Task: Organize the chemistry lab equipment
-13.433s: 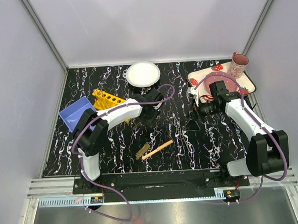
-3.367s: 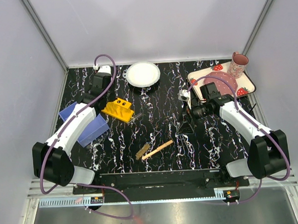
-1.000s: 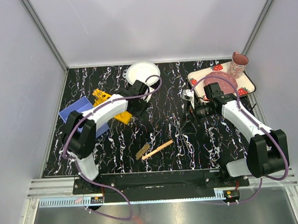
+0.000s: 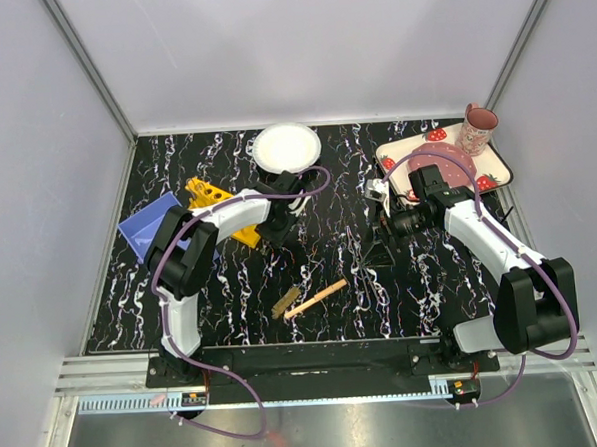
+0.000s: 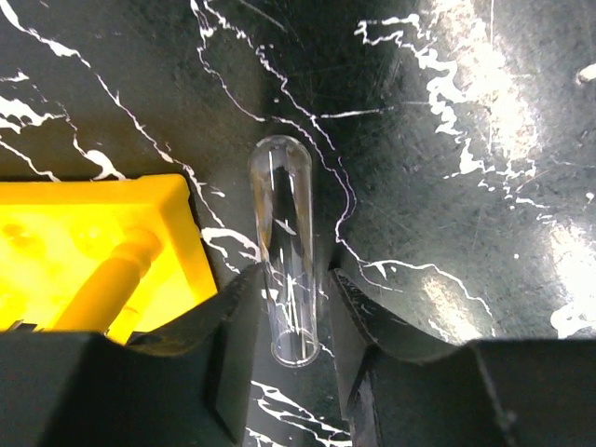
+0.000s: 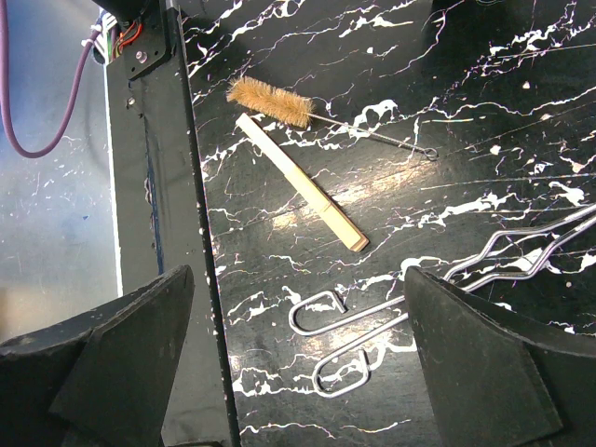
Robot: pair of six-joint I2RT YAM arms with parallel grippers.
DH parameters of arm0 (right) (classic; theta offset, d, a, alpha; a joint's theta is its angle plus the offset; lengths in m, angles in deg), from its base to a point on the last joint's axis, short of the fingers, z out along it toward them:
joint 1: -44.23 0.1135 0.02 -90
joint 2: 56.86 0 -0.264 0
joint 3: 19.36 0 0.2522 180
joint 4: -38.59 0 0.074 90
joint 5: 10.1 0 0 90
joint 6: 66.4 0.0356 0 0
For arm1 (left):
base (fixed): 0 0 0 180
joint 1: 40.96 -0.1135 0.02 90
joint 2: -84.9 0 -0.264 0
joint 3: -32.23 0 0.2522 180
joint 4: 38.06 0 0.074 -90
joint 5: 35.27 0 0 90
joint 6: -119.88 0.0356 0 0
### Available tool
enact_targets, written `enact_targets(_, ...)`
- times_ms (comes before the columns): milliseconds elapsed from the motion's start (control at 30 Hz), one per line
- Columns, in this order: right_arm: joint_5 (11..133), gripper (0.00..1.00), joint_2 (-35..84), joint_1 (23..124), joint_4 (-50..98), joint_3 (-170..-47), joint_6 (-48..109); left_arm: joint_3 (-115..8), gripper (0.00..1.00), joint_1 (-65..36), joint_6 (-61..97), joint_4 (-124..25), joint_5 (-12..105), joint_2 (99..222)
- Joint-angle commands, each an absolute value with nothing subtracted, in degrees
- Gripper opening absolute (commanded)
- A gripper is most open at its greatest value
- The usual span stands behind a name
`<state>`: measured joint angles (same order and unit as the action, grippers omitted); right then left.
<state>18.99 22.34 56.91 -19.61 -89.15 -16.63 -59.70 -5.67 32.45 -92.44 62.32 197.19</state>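
Observation:
A clear tube (image 5: 284, 251) lies flat on the black marbled table, right beside the yellow rack (image 5: 84, 242). My left gripper (image 5: 291, 279) is low over the tube with a finger close on each side, and narrow gaps still show. In the top view the left gripper (image 4: 282, 229) sits at the right end of the rack (image 4: 217, 203). My right gripper (image 6: 307, 372) is wide open above the bent metal rods (image 6: 365, 313), which also show in the top view (image 4: 358, 255). The brown brush (image 6: 270, 101) and the pale wooden stick (image 6: 300, 182) lie side by side near the front edge.
A blue bin (image 4: 149, 229) stands left of the rack. A round white plate (image 4: 286, 146) is at the back. The strawberry tray (image 4: 491, 173) with a pink cup (image 4: 477, 126) is at the back right. The table's front rail (image 6: 182, 233) runs close to the brush.
My left gripper has moved a little nearer, from beside the plate down to the rack's right end, over the tube. The right arm, rods, brush and stick have not moved.

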Motion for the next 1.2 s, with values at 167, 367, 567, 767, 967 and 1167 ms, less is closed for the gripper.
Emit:
enact_targets(167,18.11,1.00,22.15,56.44,-19.81,-91.39,-17.71,-58.52,0.28,-5.54,30.50,-90.67,60.62,196.35)
enact_targets(367,16.97,1.00,22.24,56.44,-19.99,-91.39,-17.71,-55.54,0.14,-5.62,25.94,-86.81,56.58,191.96)
enact_targets(567,13.47,1.00,23.03,56.53,-19.90,-91.48,-16.74,-51.06,0.12,-5.54,17.59,-76.46,46.58,183.70)
enact_targets(767,7.93,1.00,24.44,56.53,-15.18,-91.04,-8.15,-44.04,0.12,-5.63,3.19,-58.47,37.08,175.79)
enact_targets(967,7.29,1.00,24.18,56.44,2.82,-86.48,12.89,-32.95,0.11,-3.79,-16.15,-31.58,36.96,169.89)
enact_targets(1167,13.70,1.00,23.47,56.53,23.76,-79.71,33.59,-31.10,0.12,0.96,-26.18,-22.65,44.69,170.42)
